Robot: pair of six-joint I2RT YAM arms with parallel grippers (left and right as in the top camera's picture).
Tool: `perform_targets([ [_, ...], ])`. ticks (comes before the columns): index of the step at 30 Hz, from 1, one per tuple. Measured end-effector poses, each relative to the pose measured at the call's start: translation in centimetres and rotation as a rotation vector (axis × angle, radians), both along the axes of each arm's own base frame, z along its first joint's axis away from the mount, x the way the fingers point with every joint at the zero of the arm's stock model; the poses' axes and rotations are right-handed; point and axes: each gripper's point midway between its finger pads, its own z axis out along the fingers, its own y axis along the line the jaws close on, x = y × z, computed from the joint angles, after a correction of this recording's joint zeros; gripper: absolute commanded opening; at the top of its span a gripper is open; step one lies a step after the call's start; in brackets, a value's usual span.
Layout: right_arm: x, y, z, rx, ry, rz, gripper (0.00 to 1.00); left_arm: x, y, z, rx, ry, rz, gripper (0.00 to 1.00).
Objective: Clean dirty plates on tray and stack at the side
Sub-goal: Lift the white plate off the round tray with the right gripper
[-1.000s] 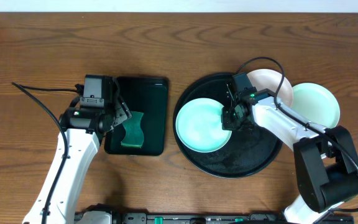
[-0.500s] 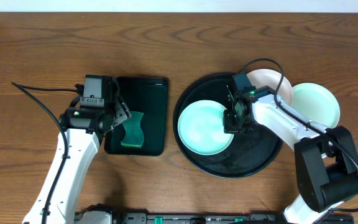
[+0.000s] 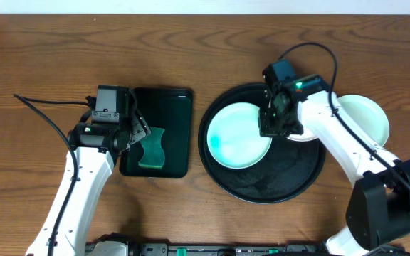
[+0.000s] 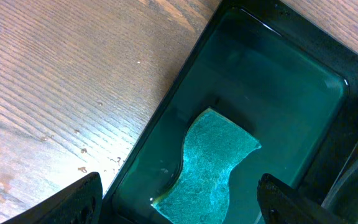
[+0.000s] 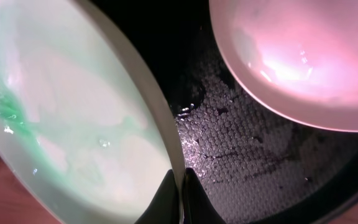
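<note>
the wooden table is taken up mostly by the round black tray, set right of centre so the right arm can reach it. a smaller rectangular tray is laid to its left and is filled with shallow water, it seems for wetting.

a mint plate is held in the air above the left part of the round tray. a white plate is seen just beside it, apart, toward the tray's right edge. a second mint plate is placed off the tray to the right, where stacking is probably meant.

a sponge is left soaking in the rectangular tray. the left gripper is held spread wide above it, nothing grasped, likely ready for a pick.

the right gripper is pinched tight on the first plate's right rim, to lift it. a green smear is left uncleaned inside.
</note>
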Motion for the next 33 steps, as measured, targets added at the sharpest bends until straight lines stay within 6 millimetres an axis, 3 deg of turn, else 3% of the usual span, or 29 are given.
perform_targets([
  [5, 1.3, 1.0, 1.7, 0.057, -0.042, -0.002, 0.01, 0.0, 0.0, 0.0, 0.0, 0.0, 0.0, 0.8],
  [13, 4.2, 3.2, 2.7, 0.149, -0.155, -0.051, 0.01, 0.0, 0.0, 0.0, 0.0, 0.0, 0.0, 0.8],
  [27, 6.3, 11.9, 5.4, 0.248, -0.401, -0.018, 0.01, 0.0, 0.0, 0.0, 0.0, 0.0, 0.0, 0.8],
  [33, 6.6, 14.0, 4.5, 0.193, -0.475, -0.02, 0.01, 0.0, 0.0, 0.0, 0.0, 0.0, 0.0, 0.8],
])
